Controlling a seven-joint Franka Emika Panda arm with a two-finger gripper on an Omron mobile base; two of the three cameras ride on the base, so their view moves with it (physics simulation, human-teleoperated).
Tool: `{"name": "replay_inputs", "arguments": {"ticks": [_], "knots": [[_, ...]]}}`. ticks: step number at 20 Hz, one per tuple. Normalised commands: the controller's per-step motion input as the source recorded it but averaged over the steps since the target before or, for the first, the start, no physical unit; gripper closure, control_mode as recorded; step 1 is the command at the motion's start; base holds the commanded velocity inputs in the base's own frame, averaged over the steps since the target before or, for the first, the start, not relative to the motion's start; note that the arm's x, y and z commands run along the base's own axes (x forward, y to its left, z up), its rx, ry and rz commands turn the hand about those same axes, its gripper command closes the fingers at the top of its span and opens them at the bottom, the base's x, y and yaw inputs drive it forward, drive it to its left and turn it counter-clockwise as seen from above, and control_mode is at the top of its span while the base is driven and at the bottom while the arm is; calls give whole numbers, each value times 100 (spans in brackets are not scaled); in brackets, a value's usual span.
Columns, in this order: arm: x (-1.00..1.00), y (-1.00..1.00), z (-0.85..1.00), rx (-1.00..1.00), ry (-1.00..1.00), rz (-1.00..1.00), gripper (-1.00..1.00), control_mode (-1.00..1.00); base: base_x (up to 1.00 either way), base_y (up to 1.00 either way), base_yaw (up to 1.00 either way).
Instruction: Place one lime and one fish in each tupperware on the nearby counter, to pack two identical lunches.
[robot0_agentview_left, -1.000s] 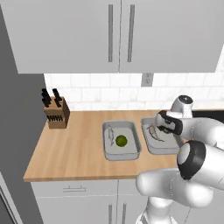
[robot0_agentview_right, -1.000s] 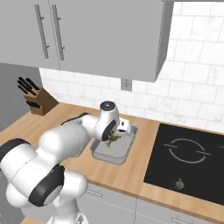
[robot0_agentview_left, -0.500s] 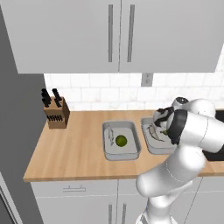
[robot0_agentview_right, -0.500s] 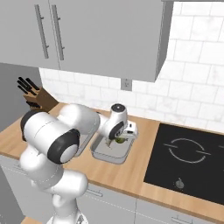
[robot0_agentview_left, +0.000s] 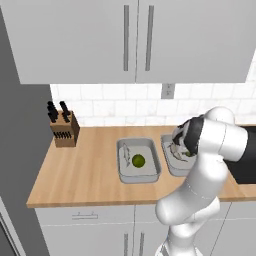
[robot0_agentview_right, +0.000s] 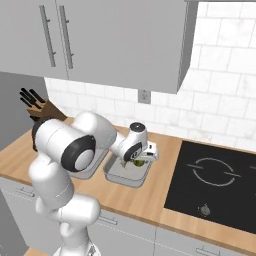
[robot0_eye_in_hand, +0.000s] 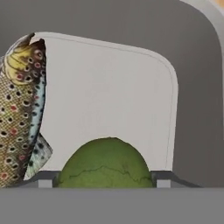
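Note:
In the hand view a green lime (robot0_eye_in_hand: 105, 164) sits between my gripper's (robot0_eye_in_hand: 101, 178) two fingertips, which stand close against its sides. A speckled fish (robot0_eye_in_hand: 19, 109) lies to its left on the white floor of the right tupperware (robot0_eye_in_hand: 109, 87). From the left base view, the gripper (robot0_agentview_left: 184, 150) reaches down into that right tupperware (robot0_agentview_left: 169, 165). The left tupperware (robot0_agentview_left: 122, 172) holds another lime (robot0_agentview_left: 138, 160). From the right base view, the gripper (robot0_agentview_right: 136, 160) is low over the right tupperware (robot0_agentview_right: 125, 176), both on the counter (robot0_agentview_right: 150, 200).
A knife block (robot0_agentview_left: 62, 131) stands at the counter's back left. A black cooktop (robot0_agentview_right: 212, 175) lies right of the tupperwares. Wall cabinets hang overhead, and my own arm crosses in front of the left tupperware in the right base view.
The arm has folded and the hand has come down into the right tupperware with the lime. The left tupperware and its lime have not moved.

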Motion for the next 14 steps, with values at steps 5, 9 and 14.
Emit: {"name": "replay_inputs", "arguments": {"ticks": [5,9,14], "knots": [[2,0,-2,0,0,0,-100,-100,0,0,0],[-10,0,29,0,-5,0,-100,-100,0,0,0],[-30,9,63,0,-10,0,-100,-100,0,0,0]]}}
